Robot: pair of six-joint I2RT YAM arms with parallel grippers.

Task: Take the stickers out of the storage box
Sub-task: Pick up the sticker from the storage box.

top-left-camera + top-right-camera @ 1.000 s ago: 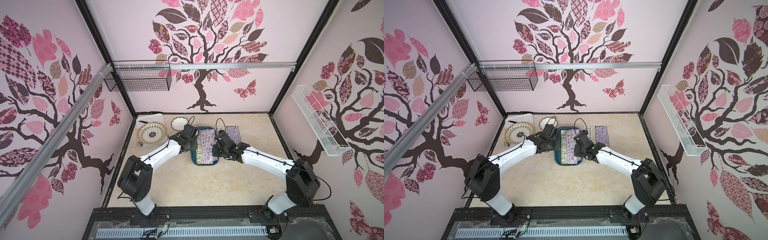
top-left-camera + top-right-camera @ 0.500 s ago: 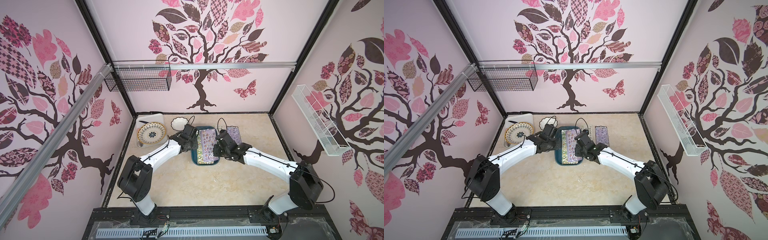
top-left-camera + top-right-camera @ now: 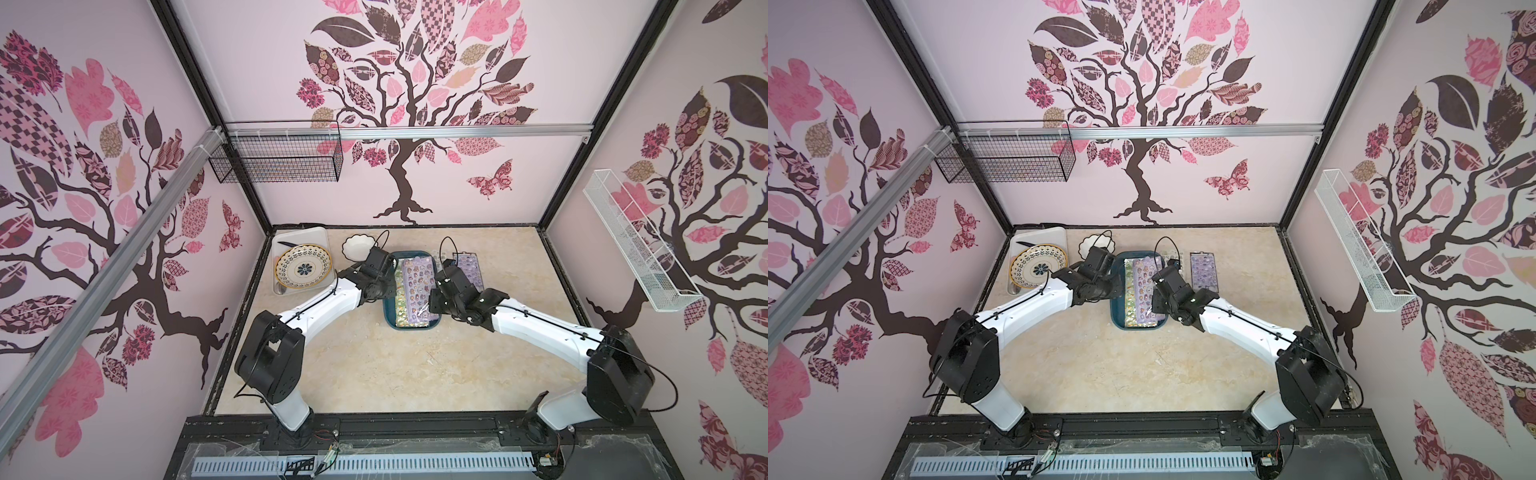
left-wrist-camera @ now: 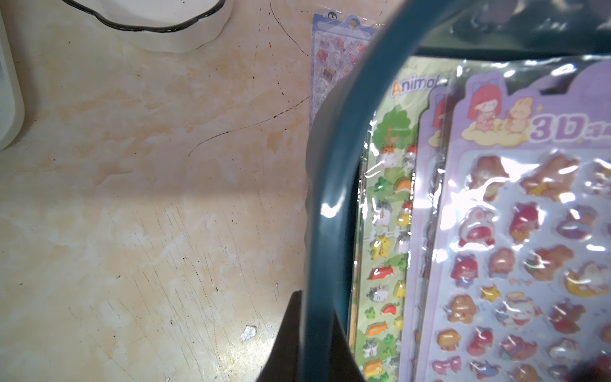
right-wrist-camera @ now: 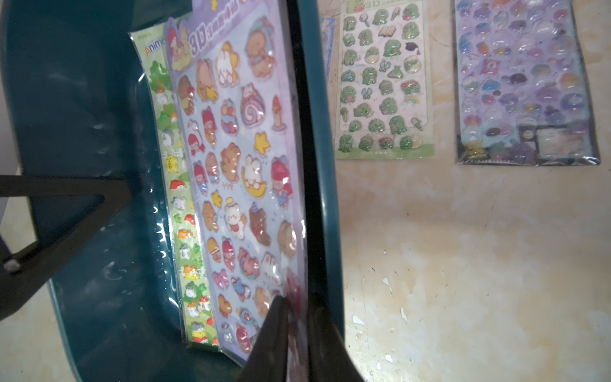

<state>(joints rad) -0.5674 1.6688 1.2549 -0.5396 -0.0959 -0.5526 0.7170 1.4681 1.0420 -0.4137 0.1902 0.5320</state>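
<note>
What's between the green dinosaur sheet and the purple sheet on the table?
Only bare tabletop between green dinosaur sheet and purple sheet, per the right wrist view.

Pale pink walls [image 3: 257,62] with tree decals [image 3: 405,178] (patterned leaves, butterflies) enclose a beige marbled tabletop [image 3: 374,374]. A black wire basket [image 3: 276,160] hangs beyond the jaws, leftward, and a white mesh shelf [image 3: 636,253] to their right.

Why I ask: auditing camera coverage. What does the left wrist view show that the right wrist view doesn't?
Only left wrist: the white scalloped bowl. Only right wrist: the green dinosaur sheet and dark purple sheet lying on the table, and the right gripper pinching the purple 3D sheet at its edge. Both: the teal storage box, with the green Animal sheet and the purple 3D sheet inside it.
</note>
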